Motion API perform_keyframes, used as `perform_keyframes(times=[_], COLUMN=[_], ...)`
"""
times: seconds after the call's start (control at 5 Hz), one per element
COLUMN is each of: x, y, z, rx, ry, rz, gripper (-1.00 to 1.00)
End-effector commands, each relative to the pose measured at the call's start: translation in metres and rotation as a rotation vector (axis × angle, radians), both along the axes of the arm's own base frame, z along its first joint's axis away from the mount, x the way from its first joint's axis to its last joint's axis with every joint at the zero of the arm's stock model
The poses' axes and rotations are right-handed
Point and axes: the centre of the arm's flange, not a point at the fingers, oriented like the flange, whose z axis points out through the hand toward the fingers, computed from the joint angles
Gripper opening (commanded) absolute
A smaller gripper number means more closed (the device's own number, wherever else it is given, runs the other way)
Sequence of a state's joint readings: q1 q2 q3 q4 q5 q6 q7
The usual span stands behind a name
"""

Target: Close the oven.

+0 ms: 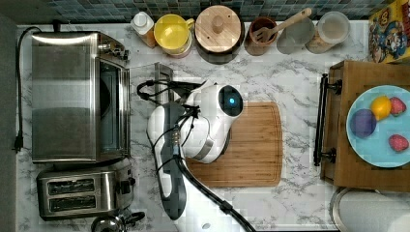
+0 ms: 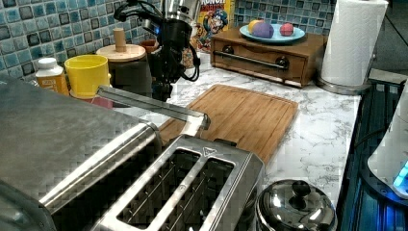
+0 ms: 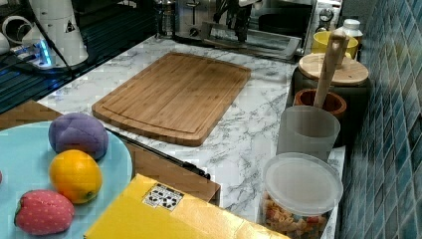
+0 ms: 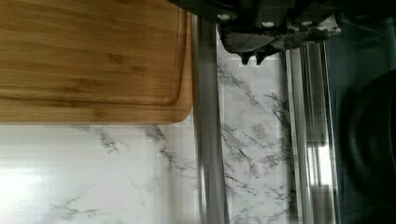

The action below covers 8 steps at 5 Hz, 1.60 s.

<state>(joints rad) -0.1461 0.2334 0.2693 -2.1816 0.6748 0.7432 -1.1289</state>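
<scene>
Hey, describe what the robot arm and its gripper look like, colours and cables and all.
The arm is glossy white with rounded links, grey joint bands and a round black cap with a blue light. Black cables loop along it. The gripper is dark, almost black.

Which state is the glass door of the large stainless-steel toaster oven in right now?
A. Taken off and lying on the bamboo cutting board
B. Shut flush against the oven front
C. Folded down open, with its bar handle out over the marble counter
C: the glass door of the large stainless-steel toaster oven lies folded down, its bar handle out over the marble counter, short of the bamboo cutting board.
</scene>
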Motion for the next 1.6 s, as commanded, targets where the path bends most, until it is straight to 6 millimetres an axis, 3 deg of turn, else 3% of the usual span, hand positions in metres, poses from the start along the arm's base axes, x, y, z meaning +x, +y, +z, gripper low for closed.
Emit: perform_keyframes(times=[0.2,0.4,0.6,0.8,1.0,1.2,1.6], x=[-0.023,-0.028,-0.028,-0.035,-0.029,-0.031,-0.018], y=[0.221,0.244,0.251,0.257,0.293,0.316,0.334], z=[0.138,0.147,0.155,0.178,0.184,0.173,0.165], rx=[-0.038,-0.088,-0.088,-0.101,-0.288,-0.394,-0.574], ry=[-0.191,-0.204,-0.21,-0.241,-0.188,-0.219,-0.223], rz=[0.264,0.291,0.287,0.275,0.279,0.268,0.091], gripper=[-1.0,-1.0,-1.0,-1.0,-1.0,-1.0,-1.0])
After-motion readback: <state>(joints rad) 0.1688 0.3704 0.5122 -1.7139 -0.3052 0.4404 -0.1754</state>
